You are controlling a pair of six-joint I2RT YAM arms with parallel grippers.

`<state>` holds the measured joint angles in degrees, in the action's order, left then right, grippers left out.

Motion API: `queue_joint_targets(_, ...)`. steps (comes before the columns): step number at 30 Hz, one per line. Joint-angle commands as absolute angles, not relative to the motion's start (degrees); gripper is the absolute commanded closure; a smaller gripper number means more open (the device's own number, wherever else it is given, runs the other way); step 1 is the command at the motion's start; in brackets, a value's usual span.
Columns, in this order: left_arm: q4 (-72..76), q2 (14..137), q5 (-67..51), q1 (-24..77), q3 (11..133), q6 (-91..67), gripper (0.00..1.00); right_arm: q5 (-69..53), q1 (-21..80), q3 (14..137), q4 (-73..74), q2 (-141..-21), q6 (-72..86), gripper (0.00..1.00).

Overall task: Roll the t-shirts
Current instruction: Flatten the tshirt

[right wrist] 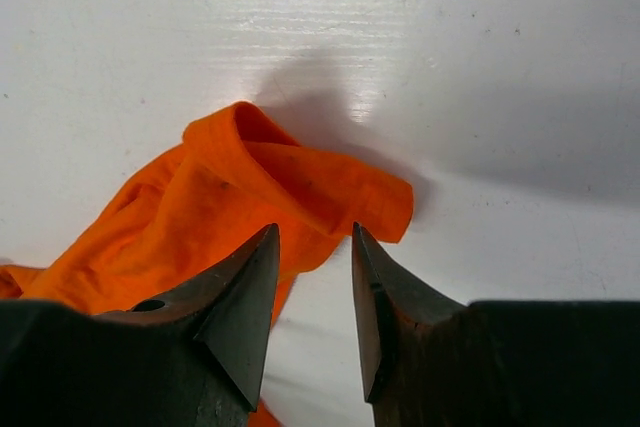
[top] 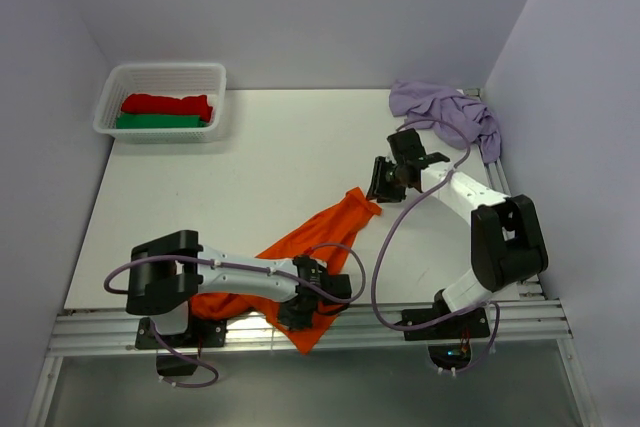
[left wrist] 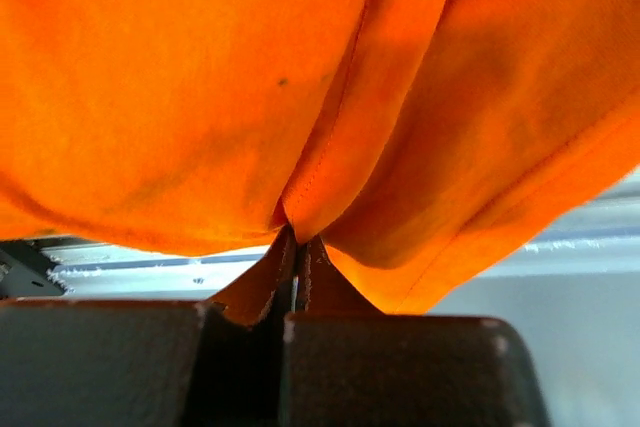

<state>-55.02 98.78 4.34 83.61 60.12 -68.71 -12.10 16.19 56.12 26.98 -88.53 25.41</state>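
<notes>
The orange t-shirt (top: 320, 232) lies stretched in a crumpled band from the near table edge toward the middle. My left gripper (top: 305, 312) sits at its near end, by the table's front rail. In the left wrist view this gripper (left wrist: 297, 242) is shut on a fold of the orange t-shirt (left wrist: 200, 97), which drapes above the fingers. My right gripper (top: 378, 185) hovers over the shirt's far corner; its jaws (right wrist: 313, 232) stand open and empty, just above the orange t-shirt (right wrist: 290, 177). The lilac t-shirt (top: 445, 112) lies bunched in the far right corner.
A white basket (top: 165, 69) stands at the far left, holding a red roll (top: 165, 104) and a green roll (top: 155, 121). Walls close in the table on the left, back and right. A metal rail (top: 400, 332) runs along the near edge.
</notes>
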Motion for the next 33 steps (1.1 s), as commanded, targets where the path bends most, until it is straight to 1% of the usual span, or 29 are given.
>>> queue_joint_targets(1,-57.8,94.4,5.0,83.1,62.7,-69.6,1.0,-10.6,16.0,54.6,25.1,-88.2,23.6,0.57)
queue_joint_targets(5,-60.2,92.5,4.9,82.1,65.0,-69.0,1.0,-9.2,16.2,54.4,25.3,-90.6,23.6,0.53)
queue_joint_targets(8,-61.6,91.1,5.2,81.3,66.0,-68.6,1.0,-9.6,16.3,52.1,23.6,-88.9,24.9,0.43)
queue_joint_targets(10,-61.8,90.6,4.9,80.6,65.8,-68.3,1.0,-9.3,16.4,50.9,23.3,-87.3,25.4,0.41)
queue_joint_targets(16,-62.1,89.0,4.6,80.2,65.4,-68.2,1.0,-10.4,16.3,49.5,21.6,-88.4,26.7,0.39)
queue_joint_targets(17,-62.3,88.9,4.6,80.1,65.4,-68.1,1.0,-10.5,16.4,49.5,20.8,-88.8,27.0,0.41)
queue_joint_targets(19,-62.4,88.8,4.4,79.9,65.4,-67.8,1.0,-11.1,16.3,50.0,20.3,-90.0,27.6,0.44)
queue_joint_targets(20,-62.6,88.7,4.3,79.9,65.3,-67.6,1.0,-11.0,16.3,50.2,20.3,-90.8,27.7,0.54)
queue_joint_targets(21,-62.8,88.7,4.3,79.8,65.2,-67.5,1.0,-11.0,16.3,50.4,20.1,-91.0,28.0,0.59)
queue_joint_targets(24,-62.5,88.5,4.1,79.8,64.3,-67.5,1.0,-12.1,16.3,50.4,18.9,-91.2,28.8,0.69)
queue_joint_targets(25,-62.3,88.4,3.9,79.7,64.0,-67.7,1.0,-12.6,16.3,50.8,18.7,-91.3,29.2,0.75)
queue_joint_targets(26,-62.1,88.2,3.9,79.7,63.8,-67.7,1.0,-12.7,16.3,51.1,19.0,-91.5,29.4,0.94)
queue_joint_targets(27,-61.9,88.1,3.8,79.7,63.5,-67.8,1.0,-12.7,16.3,51.4,19.2,-91.3,30.0,1.0)
queue_joint_targets(31,-61.1,87.8,3.2,79.7,62.9,-67.7,0.98,-10.9,16.2,52.9,20.9,-89.0,30.8,1.0)
queue_joint_targets(32,-61.0,87.8,3.2,79.7,62.8,-67.7,0.96,-10.7,16.2,53.3,21.4,-88.5,30.8,1.0)
queue_joint_targets(33,-61.0,87.7,3.1,79.7,62.7,-67.7,0.92,-10.7,16.1,53.6,22.1,-87.8,31.2,1.0)
